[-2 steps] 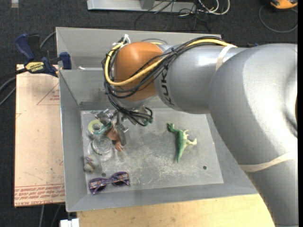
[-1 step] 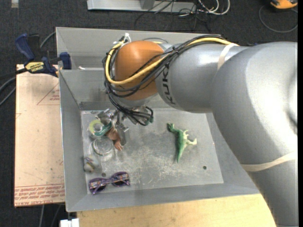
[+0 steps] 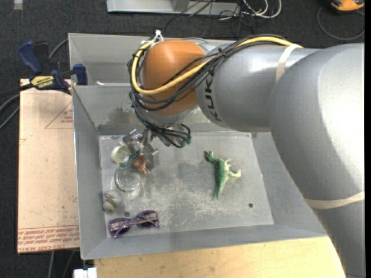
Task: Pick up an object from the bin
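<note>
Bin: a grey metal bin (image 3: 87, 172) with sloping walls and a flat floor that carries a handful of loose things.
Arm: it comes in from the right, and its orange cover (image 3: 171, 77) and looped cables (image 3: 174, 136) hang over the far-left part of the floor.
Gripper: the gripper (image 3: 143, 153) is low in the far-left part of the floor, down among a small cluster; whether it is open or closed cannot be told.
Likely target: a small reddish-brown thing (image 3: 141, 164) lies right at the tip of the gripper; I cannot tell if it is gripped or just touched.
Neighbours: a clear round piece (image 3: 120, 154) sits just beside it toward the left wall, and a clear cup-like piece (image 3: 127, 182) just nearer the front edge.
Further off: a grey-brown lump (image 3: 109, 201) lies by the left wall, and purple sunglasses (image 3: 134, 222) lie in the near-left corner.
Well apart: a green toy dinosaur (image 3: 219, 172) lies on the right half of the floor.
Step in hand: by its low position, this looks like the reach or grasp in the cluster, with nothing lifted yet.
Next move calls for: a sure hold on one thing alone, then a straight lift clear of the clear pieces, which stand close enough to be knocked or dragged along.
</note>
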{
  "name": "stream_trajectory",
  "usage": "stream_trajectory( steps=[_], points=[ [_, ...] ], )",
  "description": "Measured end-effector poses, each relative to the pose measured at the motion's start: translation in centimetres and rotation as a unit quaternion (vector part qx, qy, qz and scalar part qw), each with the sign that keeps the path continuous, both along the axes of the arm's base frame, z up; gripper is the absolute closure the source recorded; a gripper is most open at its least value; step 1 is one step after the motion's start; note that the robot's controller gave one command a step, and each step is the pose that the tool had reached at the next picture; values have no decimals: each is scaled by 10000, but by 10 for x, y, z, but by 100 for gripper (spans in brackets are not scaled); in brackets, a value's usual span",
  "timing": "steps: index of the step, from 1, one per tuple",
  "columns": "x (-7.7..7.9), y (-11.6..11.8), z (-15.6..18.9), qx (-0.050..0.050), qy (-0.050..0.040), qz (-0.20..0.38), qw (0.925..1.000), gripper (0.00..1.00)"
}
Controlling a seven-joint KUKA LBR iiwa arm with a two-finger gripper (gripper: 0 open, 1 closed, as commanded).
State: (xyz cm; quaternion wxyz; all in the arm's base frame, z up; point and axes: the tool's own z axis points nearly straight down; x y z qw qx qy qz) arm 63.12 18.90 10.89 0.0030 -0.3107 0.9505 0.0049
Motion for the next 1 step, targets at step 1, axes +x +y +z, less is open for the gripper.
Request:
stream_trajectory(
  steps=[1],
  points=[
    [2, 1, 27, 5, -40, 3, 10000, 100]
  ],
)
